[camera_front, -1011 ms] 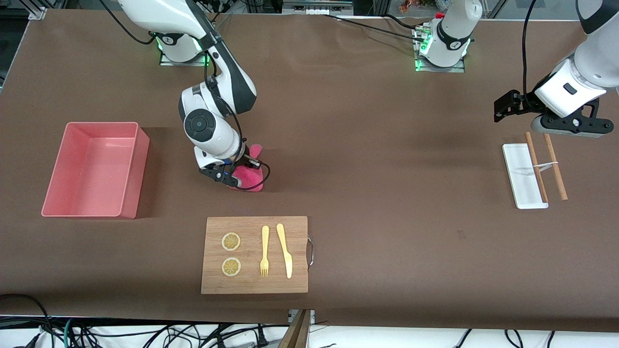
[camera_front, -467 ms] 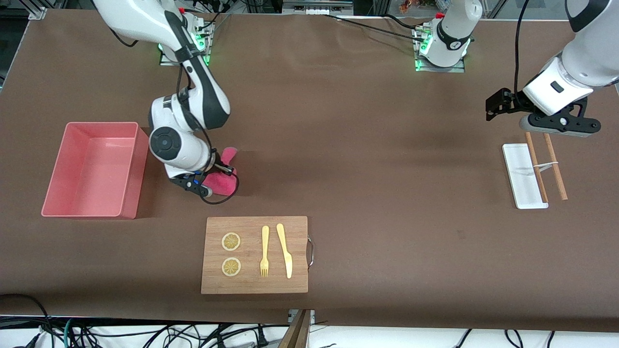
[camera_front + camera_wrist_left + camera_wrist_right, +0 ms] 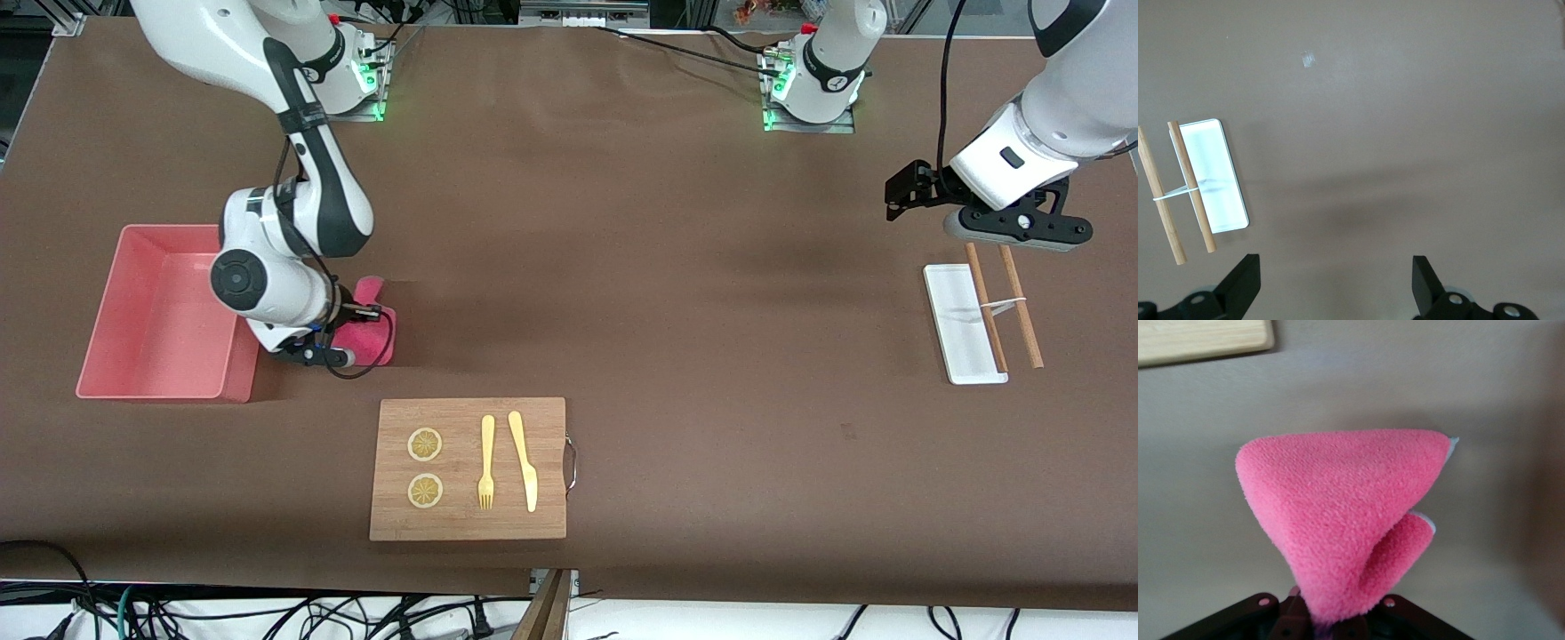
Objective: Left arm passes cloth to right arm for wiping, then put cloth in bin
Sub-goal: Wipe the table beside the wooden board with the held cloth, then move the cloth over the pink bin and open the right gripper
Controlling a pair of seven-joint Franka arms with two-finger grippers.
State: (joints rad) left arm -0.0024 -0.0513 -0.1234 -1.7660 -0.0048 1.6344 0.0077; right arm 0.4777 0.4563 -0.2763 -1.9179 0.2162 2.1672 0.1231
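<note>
Right end effector (image 3: 342, 324) clamps the cloth (image 3: 373, 320) beside the bin (image 3: 169, 311) (cutting board (image 3: 468, 468) nearer the camera). Left end effector (image 3: 1335, 283), fingers apart, hovers near the white tray (image 3: 1215, 175); only its wrist view shows the gap.

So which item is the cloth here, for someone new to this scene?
Start at the big pink bin toward the right arm's end of the table. Just beside it, the right gripper has its jaws shut on the cloth. It is the only soft, fluffy magenta thing; the bin is smooth plastic.
</note>
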